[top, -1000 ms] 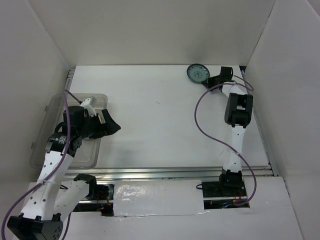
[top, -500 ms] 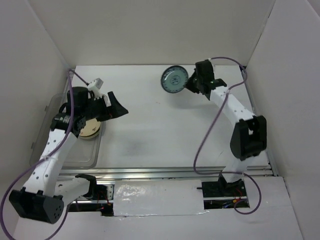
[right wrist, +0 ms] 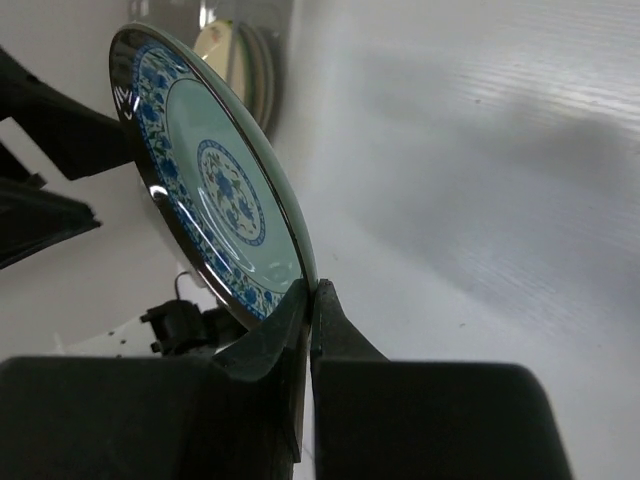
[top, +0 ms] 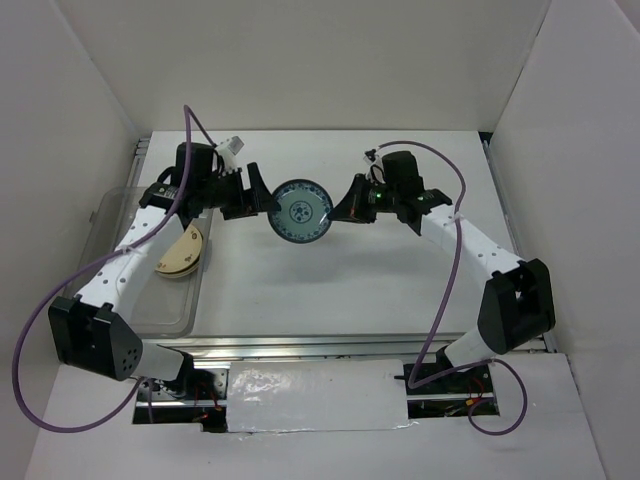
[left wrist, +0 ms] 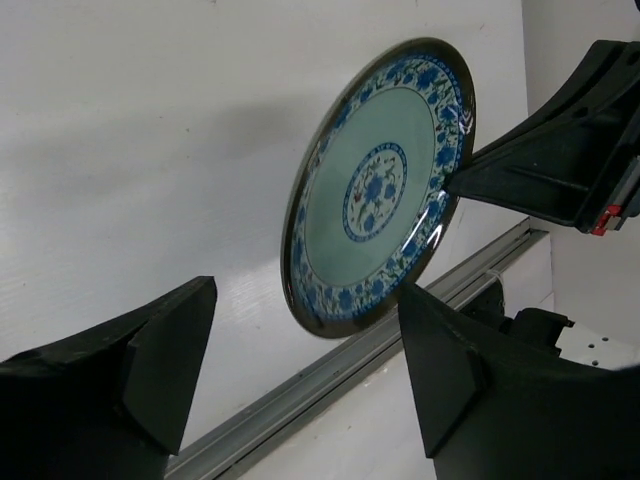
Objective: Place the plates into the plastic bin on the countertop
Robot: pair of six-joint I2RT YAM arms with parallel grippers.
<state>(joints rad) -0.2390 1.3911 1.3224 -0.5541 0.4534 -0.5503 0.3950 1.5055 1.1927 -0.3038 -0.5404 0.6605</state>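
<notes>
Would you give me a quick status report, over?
Right gripper shut on teal plate, aloft. Left gripper open at its opposite edge. Plastic bin holds cream plate.

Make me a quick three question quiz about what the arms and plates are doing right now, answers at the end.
1. True or false: the left gripper is shut on the blue patterned plate.
2. The right gripper pinches that plate by its: A) rim, B) centre, C) nothing, it is open.
3. Fill in: the cream plates lie inside the plastic ___.
Key: 1 false, its fingers stand open either side of the plate; 2 A; 3 bin.
</notes>
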